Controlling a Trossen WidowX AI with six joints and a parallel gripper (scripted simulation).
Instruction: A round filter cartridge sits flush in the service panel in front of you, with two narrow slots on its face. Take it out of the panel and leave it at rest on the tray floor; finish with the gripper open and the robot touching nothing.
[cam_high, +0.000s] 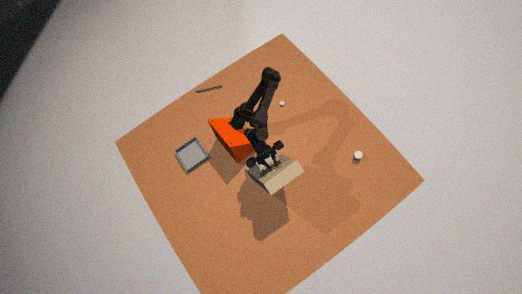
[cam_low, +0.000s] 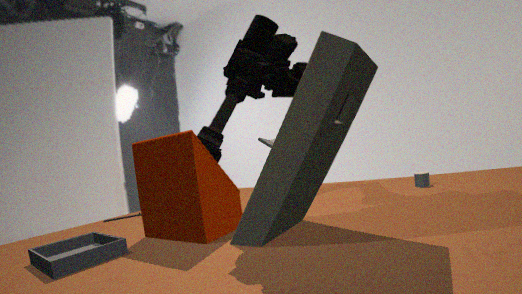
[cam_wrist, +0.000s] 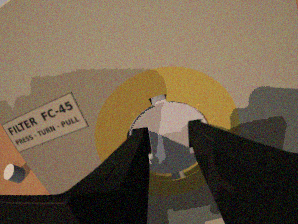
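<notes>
The service panel (cam_high: 287, 177) (cam_low: 295, 150) (cam_wrist: 125, 30) stands tilted. The pale round filter cartridge (cam_wrist: 172, 114) sits in it, inside a yellow ring (cam_wrist: 200, 82). A small notch shows at the cartridge's upper edge and another at its lower edge. My gripper (cam_high: 270, 166) (cam_wrist: 167, 132) is partly open, its two fingertips at the left and right sides of the cartridge face with a gap between them. The tips cover the slots, so their depth in them cannot be told. In the exterior view the panel hides the fingertips. The grey tray (cam_high: 182, 163) (cam_low: 90, 260) holds nothing visible.
An orange block (cam_high: 230, 132) (cam_low: 170, 190) with a sloped face stands between tray and panel, close under the arm. A small white-topped cylinder (cam_high: 358, 155) (cam_low: 422, 180) (cam_wrist: 14, 173) stands off to the side. A dark rod (cam_high: 209, 89) lies near the table's edge.
</notes>
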